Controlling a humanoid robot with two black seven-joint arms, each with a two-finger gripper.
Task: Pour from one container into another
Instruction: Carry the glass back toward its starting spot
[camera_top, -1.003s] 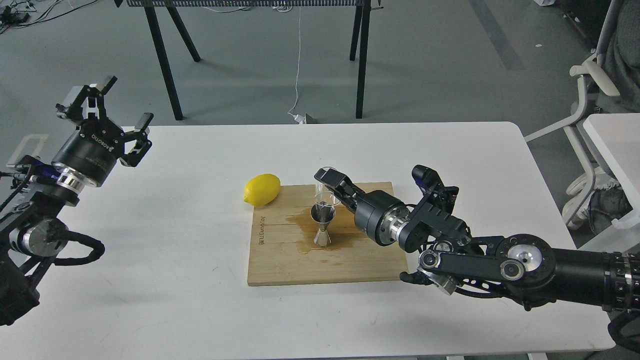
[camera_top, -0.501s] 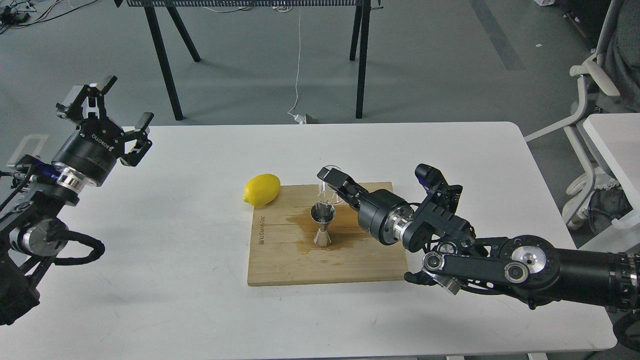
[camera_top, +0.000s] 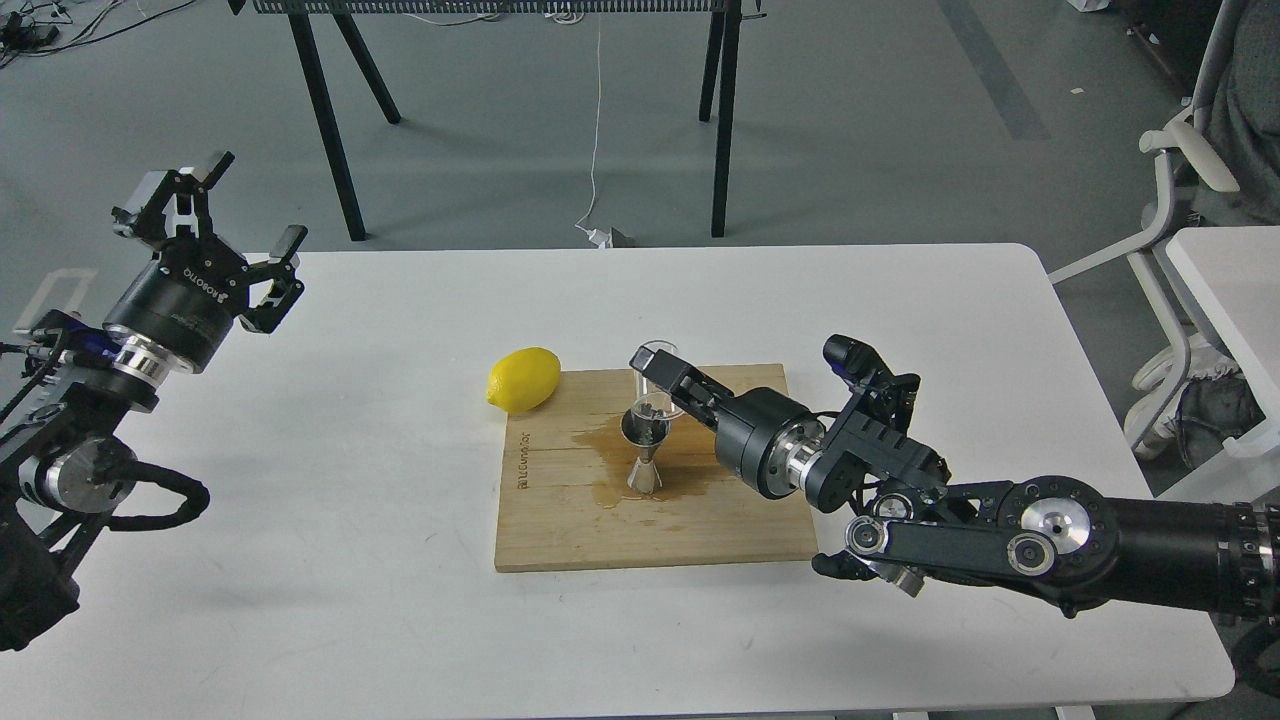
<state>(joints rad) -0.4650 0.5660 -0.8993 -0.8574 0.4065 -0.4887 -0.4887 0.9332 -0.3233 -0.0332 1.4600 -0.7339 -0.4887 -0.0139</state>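
On the white rectangular desk (camera_top: 350, 560), near its middle, lies a square wooden cutting board (camera_top: 740, 530) with a wet brown stain. The right gripper (camera_top: 662, 372) pinches a small clear glass cup (camera_top: 655, 385), tilted over the shiny steel hourglass jigger (camera_top: 645, 448) standing on the board. Glass looks light, slick and fragile: grip its sidewall gently. The left gripper (camera_top: 215, 215) hangs spread, empty, above the desk's left edge.

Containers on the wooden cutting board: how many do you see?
2. A small clear glass cup held tilted in the right gripper, and a shiny steel hourglass jigger standing upright beneath it.
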